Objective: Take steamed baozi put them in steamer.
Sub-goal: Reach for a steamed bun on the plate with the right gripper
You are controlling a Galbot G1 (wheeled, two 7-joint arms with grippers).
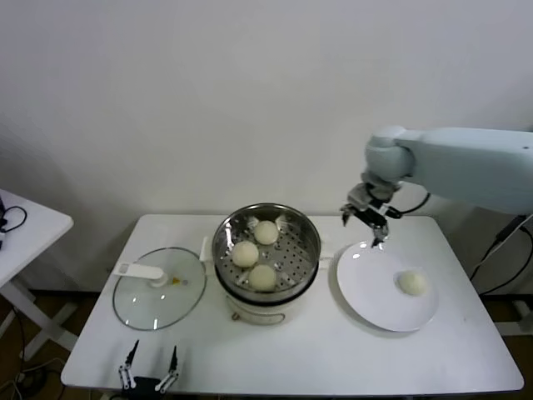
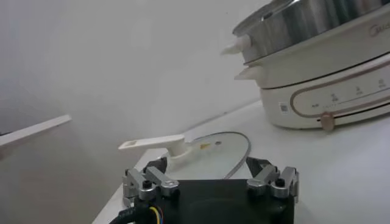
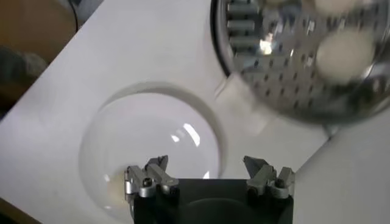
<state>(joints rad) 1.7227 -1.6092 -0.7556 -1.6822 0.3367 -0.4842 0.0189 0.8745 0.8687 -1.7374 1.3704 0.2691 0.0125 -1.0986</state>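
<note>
3 steamed baozi (image 1: 254, 254) already sit in the steamer (image 1: 266, 250), and 1 more (image 1: 411, 282) waits alone on the plate (image 1: 371, 292), so I judge the job three-quarters done. My right gripper (image 1: 366, 218) hangs empty, fingers spread, above the plate's far rim, not yet lined up over that bun. The left gripper (image 1: 150, 372) rests open by the 1 glass lid (image 1: 158, 289).

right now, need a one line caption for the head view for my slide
Three baozi sit in the steamer; the open right gripper hovers above the plate holding the last baozi.
</note>
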